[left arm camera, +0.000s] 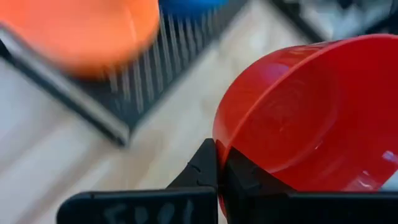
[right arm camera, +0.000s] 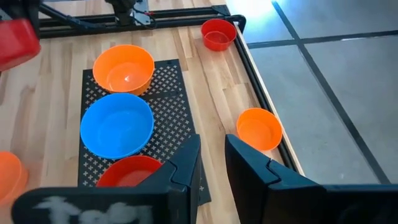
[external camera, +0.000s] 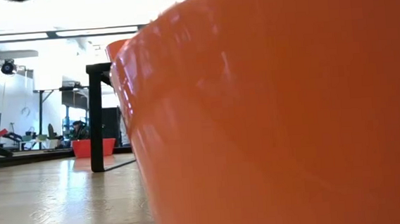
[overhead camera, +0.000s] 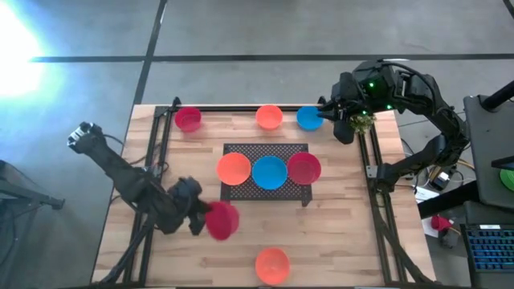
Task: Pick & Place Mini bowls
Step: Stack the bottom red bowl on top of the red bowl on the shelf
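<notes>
My left gripper [overhead camera: 201, 218] is near the table's near-left part, shut on a red mini bowl [overhead camera: 222, 221], which is also in the left wrist view [left arm camera: 311, 118]. The dark mesh rack [overhead camera: 265, 152] carries an orange bowl [overhead camera: 234, 168], a blue bowl [overhead camera: 269, 172] and a red bowl [overhead camera: 303, 168] on their bases. My right gripper [right arm camera: 211, 158] is nearly shut. It hovers at the far right edge beside a blue bowl [overhead camera: 309, 118] and touches nothing that I can see. My left gripper pinches the red bowl's rim [left arm camera: 219, 148], with one finger [left arm camera: 202, 168] outside the wall and the other [left arm camera: 245, 177] inside the hollow. The fingers come at a slant from the table's left side. The bowl sits tilted, its mouth turned toward the wrist camera.
A red bowl [overhead camera: 188, 119] and an orange bowl [overhead camera: 269, 117] stand along the far edge. Another orange bowl [overhead camera: 272, 265] stands at the near edge and fills the low view [external camera: 292, 119]. A small green plant [overhead camera: 361, 122] sits by the right gripper. A dark frame rail [overhead camera: 373, 172] borders the table.
</notes>
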{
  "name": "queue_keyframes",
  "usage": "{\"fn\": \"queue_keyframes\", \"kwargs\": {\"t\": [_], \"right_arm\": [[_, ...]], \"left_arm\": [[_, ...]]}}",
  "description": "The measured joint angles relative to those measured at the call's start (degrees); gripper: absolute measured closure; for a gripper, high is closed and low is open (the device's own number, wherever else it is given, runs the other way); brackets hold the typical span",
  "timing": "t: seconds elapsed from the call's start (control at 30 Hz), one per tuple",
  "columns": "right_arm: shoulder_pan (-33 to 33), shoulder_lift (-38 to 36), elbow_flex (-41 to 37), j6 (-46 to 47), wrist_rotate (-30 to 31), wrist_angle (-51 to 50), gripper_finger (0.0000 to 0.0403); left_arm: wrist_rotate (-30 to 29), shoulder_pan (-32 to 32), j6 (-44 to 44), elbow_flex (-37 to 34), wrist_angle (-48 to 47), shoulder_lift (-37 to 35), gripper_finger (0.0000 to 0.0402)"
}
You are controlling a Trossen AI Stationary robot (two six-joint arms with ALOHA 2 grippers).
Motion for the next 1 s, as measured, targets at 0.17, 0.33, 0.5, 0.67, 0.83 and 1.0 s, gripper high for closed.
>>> {"fn": "queue_keyframes", "kwargs": {"t": [0.17,0.33,0.5,0.67,0.83,1.0], "right_arm": [[0.01,0.00,0.00,-0.29,0.00,0.17,0.0335],[0.02,0.00,0.00,-2.42,0.02,1.01,0.0319],[0.02,0.02,0.00,-2.58,0.02,4.21,0.0291],[0.02,0.04,-1.40,-2.10,-0.04,8.36,0.0268],[0.06,0.04,-5.88,-2.53,-4.60,16.08,0.0255],[1.79,0.09,-10.80,-6.83,-7.14,26.43,0.0245]], "left_arm": [[-12.39,2.32,4.63,6.12,0.25,1.05,0.0401],[-22.49,6.19,11.07,10.68,0.23,2.93,0.0401],[-31.63,12.36,16.60,12.95,0.35,5.99,0.0401],[-44.81,17.49,20.54,13.49,3.30,8.33,0.0401],[-52.89,21.47,26.67,13.43,7.49,10.84,0.0401],[-52.77,25.36,33.40,13.41,13.59,12.57,0.0401]]}}
